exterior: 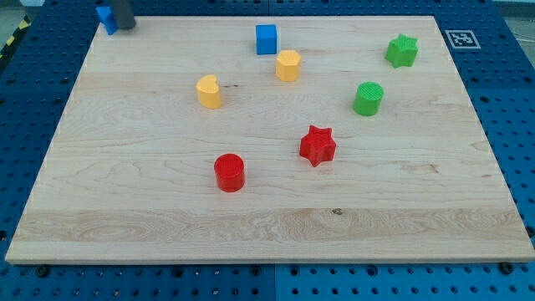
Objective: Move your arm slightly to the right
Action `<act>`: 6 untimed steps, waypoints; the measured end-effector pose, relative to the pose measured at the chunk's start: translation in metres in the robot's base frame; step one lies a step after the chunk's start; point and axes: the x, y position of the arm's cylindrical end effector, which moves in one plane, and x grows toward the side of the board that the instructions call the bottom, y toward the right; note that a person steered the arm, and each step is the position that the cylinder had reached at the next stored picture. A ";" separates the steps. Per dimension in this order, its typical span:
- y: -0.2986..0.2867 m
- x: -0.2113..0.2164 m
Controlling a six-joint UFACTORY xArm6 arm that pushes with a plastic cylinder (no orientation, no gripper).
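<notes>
Red cylinder [229, 172] nr red star [318, 145], tip [125, 26] far.

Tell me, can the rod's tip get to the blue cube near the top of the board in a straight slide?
Probably yes. My tip is at the view's top left, beside a small blue block; no block lies between it and the blue cube.

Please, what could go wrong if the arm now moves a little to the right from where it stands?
1. My tip sits at the board's top-left corner, touching or nearly touching a blue block on its left; that block already lies at the wooden board's edge, so any sideways contact might tip it off.
2. A much longer move could reach the blue cube, though a slight one probably would not.
</notes>
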 end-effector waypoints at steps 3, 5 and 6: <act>0.085 0.000; 0.088 0.002; 0.083 0.002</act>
